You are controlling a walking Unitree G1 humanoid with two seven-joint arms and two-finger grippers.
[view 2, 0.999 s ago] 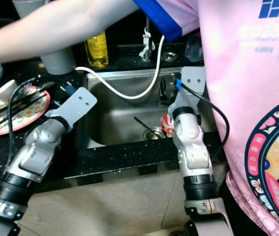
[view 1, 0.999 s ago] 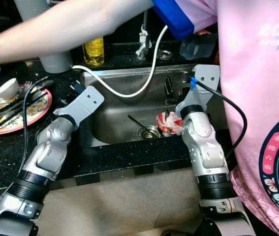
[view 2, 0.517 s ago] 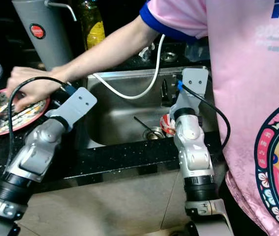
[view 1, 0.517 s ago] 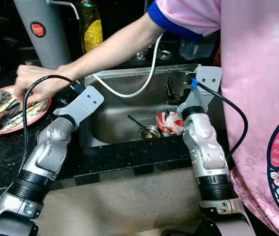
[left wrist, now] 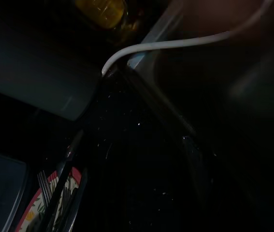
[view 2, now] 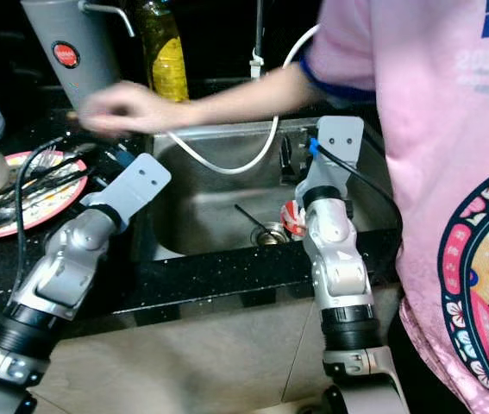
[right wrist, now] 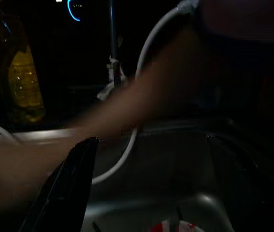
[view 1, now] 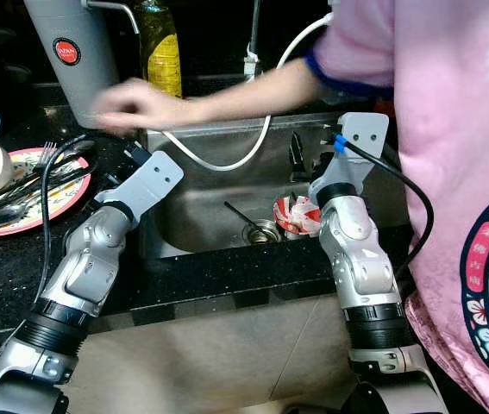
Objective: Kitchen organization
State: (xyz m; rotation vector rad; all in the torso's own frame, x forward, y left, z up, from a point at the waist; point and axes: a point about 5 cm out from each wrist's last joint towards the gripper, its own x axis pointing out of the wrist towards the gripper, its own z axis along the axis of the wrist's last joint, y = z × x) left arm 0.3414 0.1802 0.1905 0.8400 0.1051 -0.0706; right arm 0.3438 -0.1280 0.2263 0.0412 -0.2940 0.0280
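Silver jointed arms (view 1: 89, 267), grey wrist plates (view 1: 151, 179), black cables (view 1: 391, 185), blue connector (view 1: 339, 145).

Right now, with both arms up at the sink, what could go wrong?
1. A person's arm reaches across the sink, right above both arms; any lift could strike it.
2. The white hose droops into the basin between the right tool, fingers spread, and the left arm; a sweep could snag it.
3. Cutlery lies loose on the floral plate beside the left tool; a nudge might scatter it.
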